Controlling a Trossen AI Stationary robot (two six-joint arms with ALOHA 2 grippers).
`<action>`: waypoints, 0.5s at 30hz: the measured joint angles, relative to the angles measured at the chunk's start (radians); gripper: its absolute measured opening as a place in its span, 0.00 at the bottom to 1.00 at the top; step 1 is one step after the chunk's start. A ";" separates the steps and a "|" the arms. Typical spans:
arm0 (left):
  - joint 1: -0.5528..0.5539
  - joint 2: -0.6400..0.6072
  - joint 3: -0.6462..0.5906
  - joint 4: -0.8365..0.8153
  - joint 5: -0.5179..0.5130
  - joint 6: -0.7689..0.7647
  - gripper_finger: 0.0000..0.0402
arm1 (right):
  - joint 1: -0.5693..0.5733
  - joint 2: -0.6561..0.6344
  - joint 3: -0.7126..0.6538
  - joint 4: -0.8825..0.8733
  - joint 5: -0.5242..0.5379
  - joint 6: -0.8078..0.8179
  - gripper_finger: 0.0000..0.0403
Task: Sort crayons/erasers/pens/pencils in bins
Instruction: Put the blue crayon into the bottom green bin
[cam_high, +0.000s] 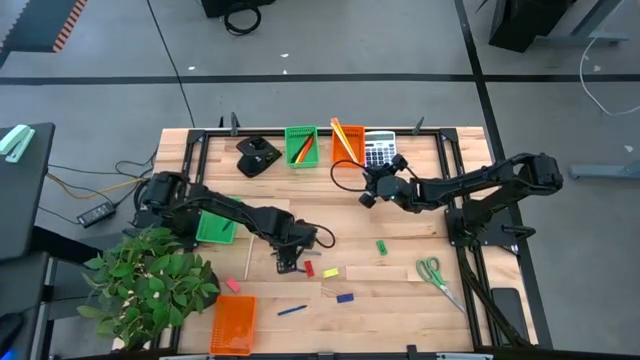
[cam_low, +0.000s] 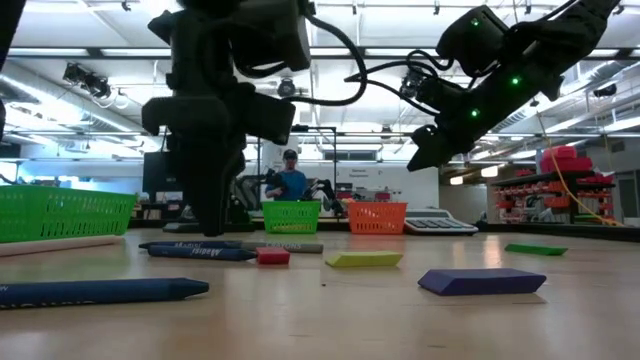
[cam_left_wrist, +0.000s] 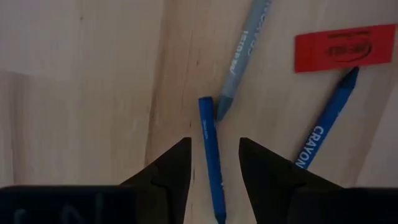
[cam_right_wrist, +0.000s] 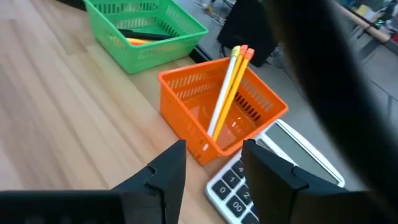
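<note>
Two dark fingers of the left gripper (cam_left_wrist: 214, 180) are standing apart just above the table, straddling a blue crayon (cam_left_wrist: 211, 155) that is lying flat between them; they are not pressing on it, so nothing is grasped. A grey-blue crayon (cam_left_wrist: 244, 56) is touching that crayon's far tip, another blue crayon (cam_left_wrist: 326, 121) is lying just beside, and a red eraser (cam_left_wrist: 345, 48) is resting near its end. The right gripper (cam_right_wrist: 214, 180) is hovering released and empty beside the orange bin (cam_right_wrist: 214, 127), which is holding yellow pencils (cam_right_wrist: 227, 93). A green bin (cam_right_wrist: 146, 28) and a calculator (cam_right_wrist: 249, 190) are sitting close by.
</note>
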 joint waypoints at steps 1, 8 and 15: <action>-0.001 0.001 0.000 -0.001 -0.004 -0.006 0.35 | 0.002 0.000 0.000 -0.001 -0.006 0.000 0.40; -0.004 0.042 0.003 -0.038 -0.017 -0.023 0.36 | 0.004 0.000 0.000 -0.032 -0.067 0.032 0.40; -0.007 0.077 0.006 -0.045 -0.025 -0.010 0.34 | 0.038 -0.001 0.000 -0.106 -0.070 0.087 0.40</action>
